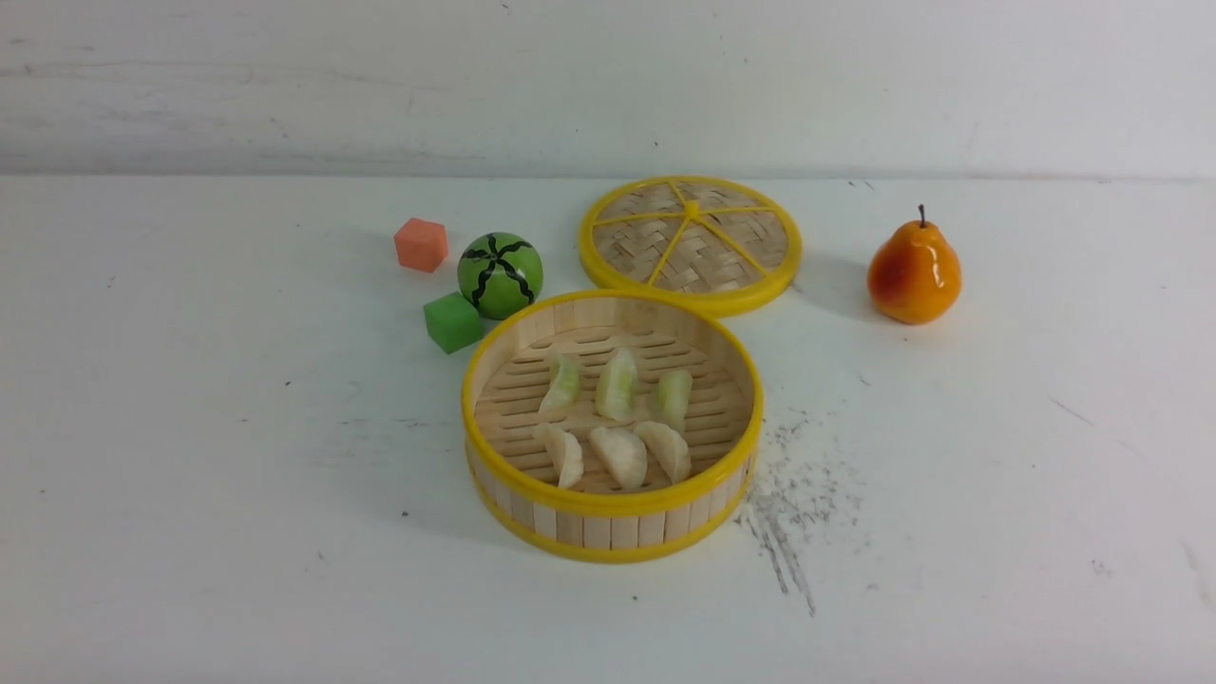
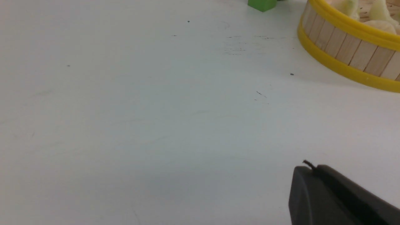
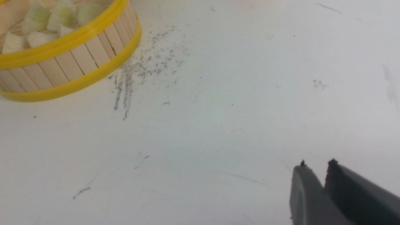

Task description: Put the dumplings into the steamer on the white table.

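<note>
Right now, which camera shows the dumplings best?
The front view: all six dumplings lie in plain sight inside the steamer. Both wrist views catch only a few over its rim, cut off at the edge.

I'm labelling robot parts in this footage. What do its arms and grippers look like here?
Only fingertips show, in the wrist views. The left gripper and right gripper have matte dark grey, smooth, rounded plastic fingers with small ragged black nubs at the tips. No arms, cables or markings are visible.
</note>
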Motion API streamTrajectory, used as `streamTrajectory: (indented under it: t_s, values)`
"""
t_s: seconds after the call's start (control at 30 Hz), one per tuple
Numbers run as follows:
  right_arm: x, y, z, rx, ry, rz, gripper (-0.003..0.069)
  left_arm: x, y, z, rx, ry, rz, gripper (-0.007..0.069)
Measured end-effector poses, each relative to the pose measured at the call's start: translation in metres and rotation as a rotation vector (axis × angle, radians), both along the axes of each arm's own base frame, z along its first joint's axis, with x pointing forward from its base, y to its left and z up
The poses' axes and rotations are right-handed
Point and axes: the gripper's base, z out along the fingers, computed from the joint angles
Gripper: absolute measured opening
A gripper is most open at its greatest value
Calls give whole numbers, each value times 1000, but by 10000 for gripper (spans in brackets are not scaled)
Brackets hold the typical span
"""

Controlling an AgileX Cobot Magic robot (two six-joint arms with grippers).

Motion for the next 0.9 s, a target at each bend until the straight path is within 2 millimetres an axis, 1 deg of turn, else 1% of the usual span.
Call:
streamTrajectory:
  t_s: [0.2,0.9]
  values:
    - [0,0,0,0,0,0,97,0,1,0,42,-4,3,-13]
    - [0,0,0,0,0,0,115,0,1,0,44,-4,3,-13]
